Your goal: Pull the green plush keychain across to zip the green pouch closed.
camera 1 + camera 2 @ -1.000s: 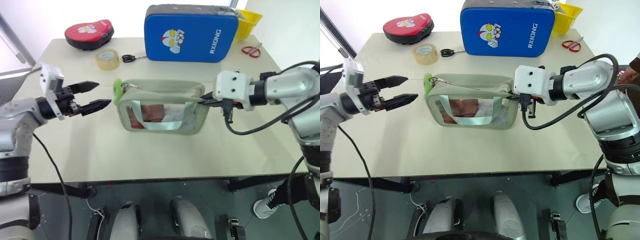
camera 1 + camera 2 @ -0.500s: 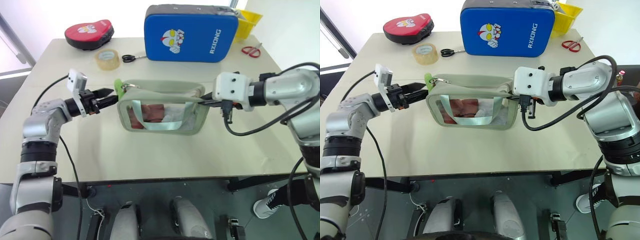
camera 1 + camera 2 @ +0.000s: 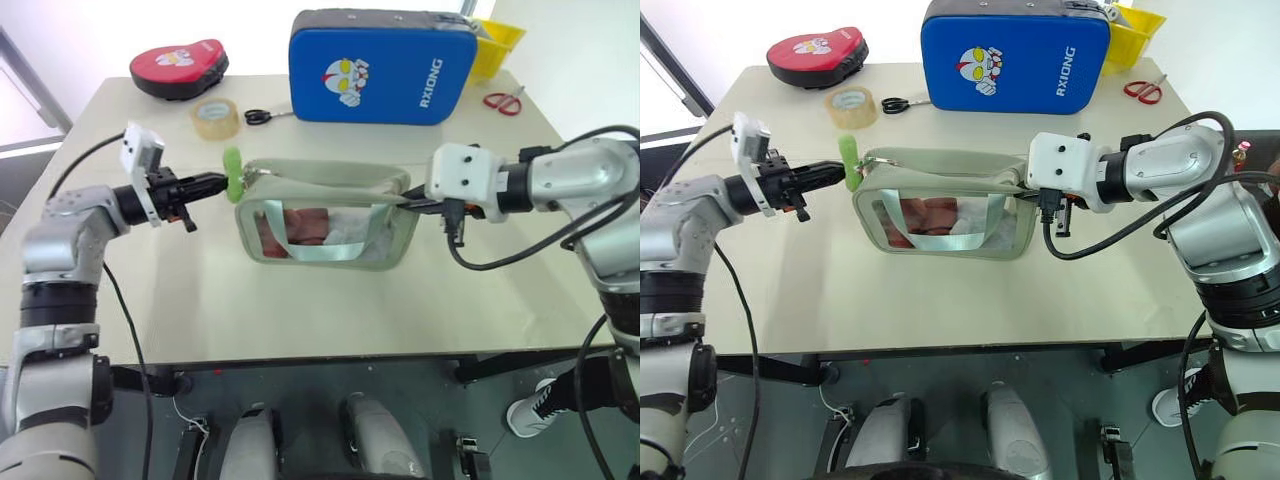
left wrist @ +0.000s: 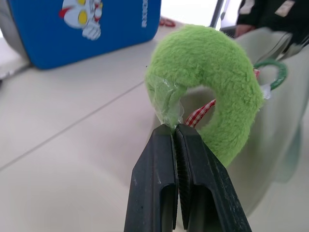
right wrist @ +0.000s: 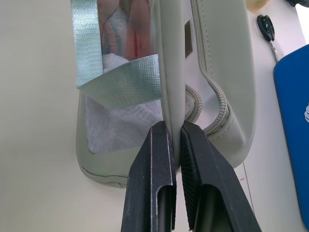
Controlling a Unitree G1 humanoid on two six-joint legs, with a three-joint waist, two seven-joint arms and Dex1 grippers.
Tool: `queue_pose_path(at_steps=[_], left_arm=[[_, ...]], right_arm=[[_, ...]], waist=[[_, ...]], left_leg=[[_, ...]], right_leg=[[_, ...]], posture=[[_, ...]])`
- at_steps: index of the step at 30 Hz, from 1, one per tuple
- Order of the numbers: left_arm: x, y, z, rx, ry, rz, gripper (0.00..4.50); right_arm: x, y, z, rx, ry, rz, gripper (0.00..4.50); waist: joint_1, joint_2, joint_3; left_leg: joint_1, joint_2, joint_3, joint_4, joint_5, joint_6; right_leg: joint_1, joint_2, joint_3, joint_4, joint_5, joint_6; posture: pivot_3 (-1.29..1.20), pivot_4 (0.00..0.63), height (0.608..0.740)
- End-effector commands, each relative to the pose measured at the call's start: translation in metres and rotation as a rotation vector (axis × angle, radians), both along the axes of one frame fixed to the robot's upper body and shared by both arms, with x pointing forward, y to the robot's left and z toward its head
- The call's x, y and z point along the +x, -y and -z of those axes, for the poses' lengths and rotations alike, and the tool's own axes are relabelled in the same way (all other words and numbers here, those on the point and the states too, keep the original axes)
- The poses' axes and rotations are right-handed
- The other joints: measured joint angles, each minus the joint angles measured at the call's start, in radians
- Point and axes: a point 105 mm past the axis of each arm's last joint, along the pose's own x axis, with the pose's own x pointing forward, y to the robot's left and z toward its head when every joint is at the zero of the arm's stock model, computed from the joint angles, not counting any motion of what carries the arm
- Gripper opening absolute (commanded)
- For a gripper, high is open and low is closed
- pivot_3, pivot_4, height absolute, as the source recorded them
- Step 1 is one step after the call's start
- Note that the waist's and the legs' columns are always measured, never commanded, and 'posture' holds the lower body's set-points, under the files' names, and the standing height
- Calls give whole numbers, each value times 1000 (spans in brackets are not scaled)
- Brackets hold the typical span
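The green pouch (image 3: 328, 222) stands upright on the pale table (image 3: 300, 310), about in its middle, in front of the big blue case (image 3: 382, 66). Its top zipper gapes open along most of its length, and the clear side window faces the robot. The green plush keychain (image 3: 233, 174) hangs at the pouch's left end, on the zipper pull.

The main risk, as I judge it, is the thin hold. The left wrist view shows the plush ring (image 4: 211, 87) caught only at its lower edge, at a crumpled bit of clear film, so a sharp tug could let the fuzz slip free before the slider moves. A pull angled upward instead of along the zipper line could tip or drag the whole pouch, since it is light. The slider could also jam where the fabric sags. If the far end slips, the pouch simply follows the pull and nothing zips.

The right gripper (image 5: 174, 133) is nearly closed, pinching the pouch's right end wall between its fingers to anchor it. The left gripper (image 4: 175, 133) is fully closed, its fingertips (image 4: 164, 140) nipping the rim of the keychain.
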Motion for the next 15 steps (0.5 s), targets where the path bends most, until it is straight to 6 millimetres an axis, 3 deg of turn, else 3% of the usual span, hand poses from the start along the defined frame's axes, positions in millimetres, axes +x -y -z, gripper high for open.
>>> queue_pose_path(at_steps=[1, 6, 9, 12, 15], left_arm=[[-15, 20, -38, -3, 123, 100, 53], [-14, 54, -44, 29, 143, 206, 53], [-7, 71, -33, 97, 108, 260, 53], [3, 76, -20, 180, 72, 253, 1000], [5, 77, -20, 195, 69, 255, 2584]], right_arm=[[0, -1, -5, -5, 26, -3, 0], [1, -2, -3, -6, 27, -1, 0], [2, -3, -3, -4, 30, 2, 0], [3, -3, -3, 0, 35, 7, 0], [2, -4, -3, 6, 38, 11, 0]], waist=[[1, 0, 0], [5, 0, 0], [5, 0, 0], [-2, 0, 0], [-4, 0, 0]], left_leg=[[0, 0, 0, 0, 0, 0], [1, -1, 0, 0, 0, 0], [1, -1, 1, 0, 0, 0], [1, -1, 1, 0, 0, 0], [1, -1, 1, 0, 0, 0]], right_leg=[[0, 0, 0, 0, 0, 0], [1, 0, 0, 0, 0, 0], [1, 1, 0, 0, 0, 0], [1, 1, 0, 0, 0, 0], [1, 1, 0, 0, 0, 0]], posture=[[0, 150, 737], [0, 150, 737], [0, 150, 737], [0, 150, 737], [0, 150, 737]])
